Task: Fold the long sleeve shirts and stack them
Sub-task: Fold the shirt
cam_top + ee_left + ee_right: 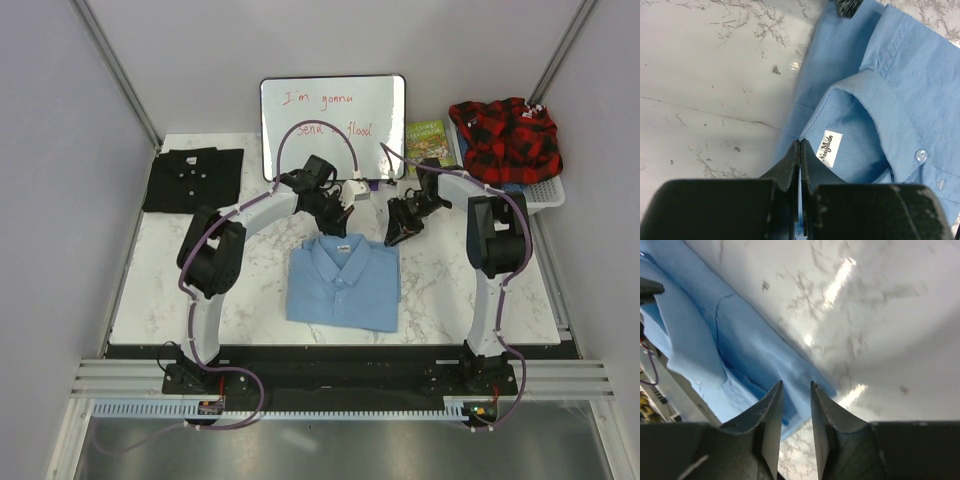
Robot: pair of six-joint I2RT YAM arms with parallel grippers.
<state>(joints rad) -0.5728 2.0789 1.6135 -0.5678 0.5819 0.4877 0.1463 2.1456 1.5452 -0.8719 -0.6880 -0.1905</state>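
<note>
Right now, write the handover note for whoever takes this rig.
Left pincer: shut, at the collar edge of the light blue shirt; I cannot tell whether it pinches cloth.
Right pincer: narrowly open, empty, at that shirt's far right corner.
Light blue shirt: folded, flat in the middle of the table.
Black shirt: folded, at the far left corner.
Done: both these shirts look folded.
Left: stack one on the other, then fold and stack the shirts still in the basket.
</note>
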